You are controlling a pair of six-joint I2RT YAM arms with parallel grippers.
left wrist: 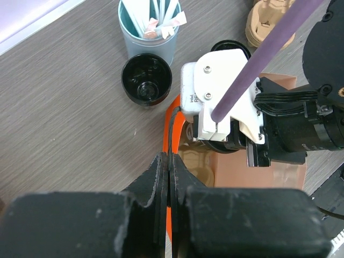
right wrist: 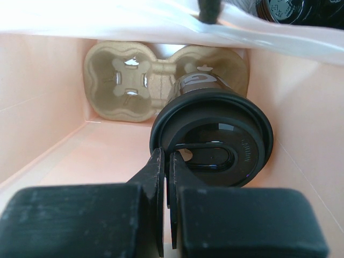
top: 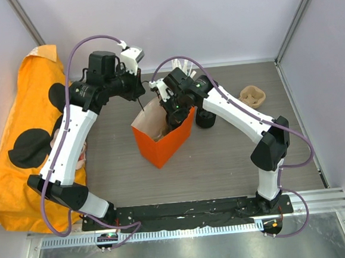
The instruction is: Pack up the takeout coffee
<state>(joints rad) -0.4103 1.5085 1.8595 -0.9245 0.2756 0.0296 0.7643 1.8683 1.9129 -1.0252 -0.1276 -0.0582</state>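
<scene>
Both arms arch over the orange paper bag (top: 165,144) on the grey bench (top: 223,161): left claw (left wrist: 169,161) pinches its cord handle, right claw (right wrist: 167,158) inside clamps the black-lidded coffee cup (right wrist: 212,142) in its pulp carrier (right wrist: 121,80).

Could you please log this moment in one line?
left gripper: shut on bag handle | right gripper: in bag, shut on cup | cup: at carrier

Bag (top: 161,143) mouth mostly blocked by right gripper (right wrist: 166,161), clamped on the cup (right wrist: 212,141) lid rim. Left gripper (left wrist: 168,161) pinches the bag's cord handle. Inside, the cup fills the right well of the carrier (right wrist: 121,80); left well free. Tumbler (left wrist: 148,35) and black cup (left wrist: 146,79) crowd the space behind the bag.
</scene>
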